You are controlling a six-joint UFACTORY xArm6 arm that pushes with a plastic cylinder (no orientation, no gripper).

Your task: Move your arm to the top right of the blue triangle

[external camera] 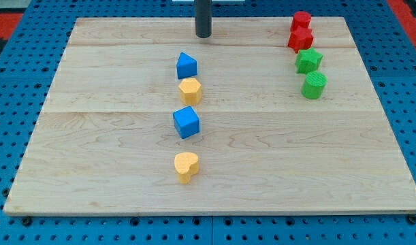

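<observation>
The blue triangle block [186,65] sits on the wooden board, a little left of centre in the upper half. My tip [203,35] is above it and slightly to its right, about a block's width away, touching nothing. A yellow hexagon block [190,90] lies just below the blue triangle, almost touching it.
A blue cube [186,122] and a yellow heart block [186,167] continue the column toward the view's bottom. At the view's top right stand two red blocks [301,20] [300,38], then a green star [308,60] and a green cylinder [314,86]. The board's far edge [126,19] is close behind my tip.
</observation>
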